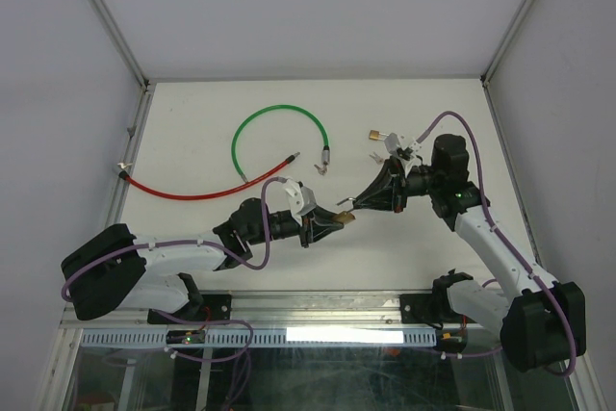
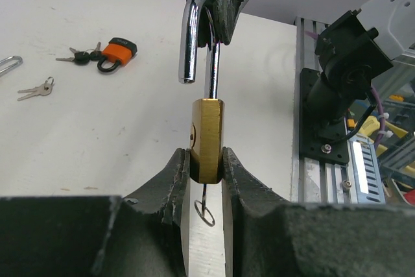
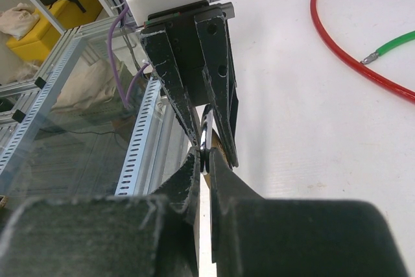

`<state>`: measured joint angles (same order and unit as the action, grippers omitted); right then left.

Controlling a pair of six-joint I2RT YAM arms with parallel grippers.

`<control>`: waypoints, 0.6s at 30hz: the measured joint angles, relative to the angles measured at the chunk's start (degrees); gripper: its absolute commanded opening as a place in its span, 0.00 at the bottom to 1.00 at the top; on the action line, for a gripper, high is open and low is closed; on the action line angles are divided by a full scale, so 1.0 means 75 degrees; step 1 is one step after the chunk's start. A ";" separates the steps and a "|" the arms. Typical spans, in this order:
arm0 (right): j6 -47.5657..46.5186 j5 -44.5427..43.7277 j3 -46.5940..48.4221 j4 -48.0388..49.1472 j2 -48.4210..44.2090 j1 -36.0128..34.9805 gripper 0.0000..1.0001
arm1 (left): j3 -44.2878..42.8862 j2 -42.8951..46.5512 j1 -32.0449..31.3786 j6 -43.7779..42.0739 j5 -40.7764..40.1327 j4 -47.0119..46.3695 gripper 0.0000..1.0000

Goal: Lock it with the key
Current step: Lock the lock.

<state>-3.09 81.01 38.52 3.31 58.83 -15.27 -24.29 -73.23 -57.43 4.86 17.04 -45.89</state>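
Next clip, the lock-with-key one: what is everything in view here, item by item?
brass padlock: 1, brass with a silver shackle swung open, held up between both grippers
key ring: 1, silver wire, hanging below the brass padlock
orange padlock: 1, orange and black, lying on the table with dark-headed keys
loose keys: 1 small bunch, silver, on the table near the orange padlock
third padlock: 1, brass-looking, far right part of the table
green cable: 1, green, looped at far centre
red cable: 1, red, far left
table: 1, white
left gripper: 1, black, clamped on the padlock body
right gripper: 1, black, shut on the shackle
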 measured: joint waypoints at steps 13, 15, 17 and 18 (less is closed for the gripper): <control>-0.0408 -0.0020 0.0000 -0.0373 -0.0035 0.0012 0.18 | 0.0073 0.0012 0.0009 0.0009 0.0003 -0.0055 0.00; -0.0565 -0.0029 0.0000 -0.0519 -0.0061 0.0012 0.24 | 0.0090 0.0012 0.0023 0.0032 0.0012 -0.0047 0.00; -0.0746 -0.0047 0.0000 -0.0679 -0.0096 0.0029 0.29 | 0.0117 0.0012 0.0093 0.0067 0.0090 0.0023 0.00; -0.0845 -0.0070 0.0003 -0.0761 -0.0111 0.0041 0.32 | 0.0119 0.0012 0.0154 0.0093 0.0152 0.0076 0.00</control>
<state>-9.43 80.49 38.54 -2.39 58.00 -14.96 -23.40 -73.14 -56.27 5.56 18.17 -45.32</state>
